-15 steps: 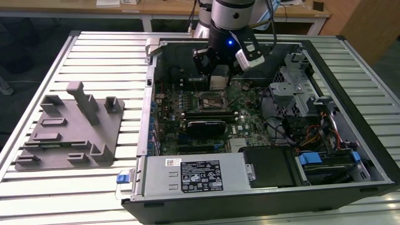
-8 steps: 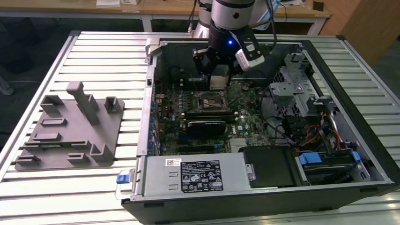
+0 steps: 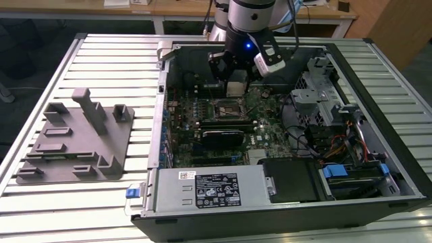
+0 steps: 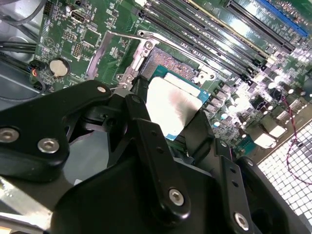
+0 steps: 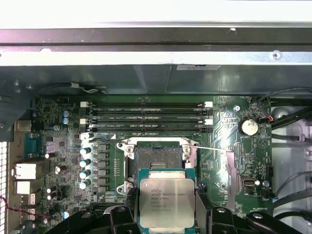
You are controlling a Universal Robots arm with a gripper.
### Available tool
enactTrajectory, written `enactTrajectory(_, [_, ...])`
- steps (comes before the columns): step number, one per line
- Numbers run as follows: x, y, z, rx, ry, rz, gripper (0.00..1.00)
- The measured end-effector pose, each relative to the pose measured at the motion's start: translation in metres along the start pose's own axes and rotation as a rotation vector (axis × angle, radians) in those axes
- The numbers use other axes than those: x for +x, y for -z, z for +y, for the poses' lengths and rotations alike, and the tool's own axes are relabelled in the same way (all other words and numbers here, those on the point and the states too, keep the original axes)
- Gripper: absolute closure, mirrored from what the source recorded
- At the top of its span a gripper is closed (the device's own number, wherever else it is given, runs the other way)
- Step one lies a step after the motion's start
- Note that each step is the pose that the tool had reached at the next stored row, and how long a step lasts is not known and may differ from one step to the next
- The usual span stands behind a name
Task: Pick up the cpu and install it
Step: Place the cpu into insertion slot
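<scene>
Robotics lab or workshop: slatted aluminium table point(image 3: 101, 61), opened computer case point(image 3: 270, 225), wooden desks point(image 3: 182, 10) behind.

1 cpu point(image 5: 166, 202), 1 mobo point(image 5: 219, 126), 1 PC case point(image 3: 202, 225), 1 fixture point(image 3: 68, 152).

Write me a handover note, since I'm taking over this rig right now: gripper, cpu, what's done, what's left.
Gripper: shut on the cpu, gripping it by two opposite edges.
Cpu: held flat over the motherboard, at the edge of the socket, not in it.
Done: cpu picked up and brought to the board.
Left: socket empty, cpu not yet seated.
</scene>
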State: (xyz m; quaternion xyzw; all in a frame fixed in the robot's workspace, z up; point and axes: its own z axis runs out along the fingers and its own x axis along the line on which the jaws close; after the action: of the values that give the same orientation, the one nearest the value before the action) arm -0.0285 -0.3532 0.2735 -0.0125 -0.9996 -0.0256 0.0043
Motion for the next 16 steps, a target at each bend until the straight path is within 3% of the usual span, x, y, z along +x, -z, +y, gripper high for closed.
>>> enactTrajectory(16, [0.0, -0.0008, -0.0001, -0.0025, -0.288, -0.0146, 0.46])
